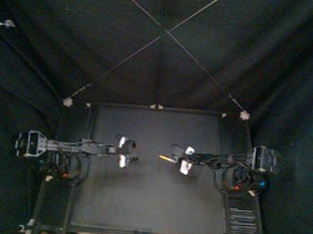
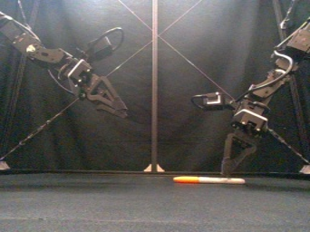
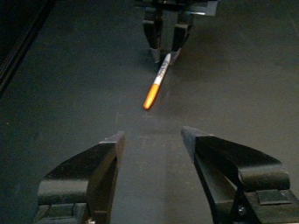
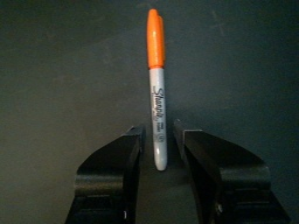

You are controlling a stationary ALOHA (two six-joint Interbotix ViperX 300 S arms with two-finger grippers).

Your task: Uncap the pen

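Note:
A marker pen (image 2: 208, 180) lies flat on the black table, its orange cap (image 2: 184, 179) pointing left and its white barrel to the right. My right gripper (image 2: 229, 169) reaches down to the barrel end. In the right wrist view its jaws straddle the barrel (image 4: 158, 144) with a thin gap on each side, open, and the cap (image 4: 153, 39) points away from them. My left gripper (image 2: 118, 107) hangs open in the air at the left, well above the table. Its wrist view shows the pen (image 3: 156, 83) ahead, cap end nearer, with nothing between its jaws (image 3: 152, 153).
The black table (image 1: 147, 203) holds only the pen, which lies near its middle. Black curtains close the back and sides.

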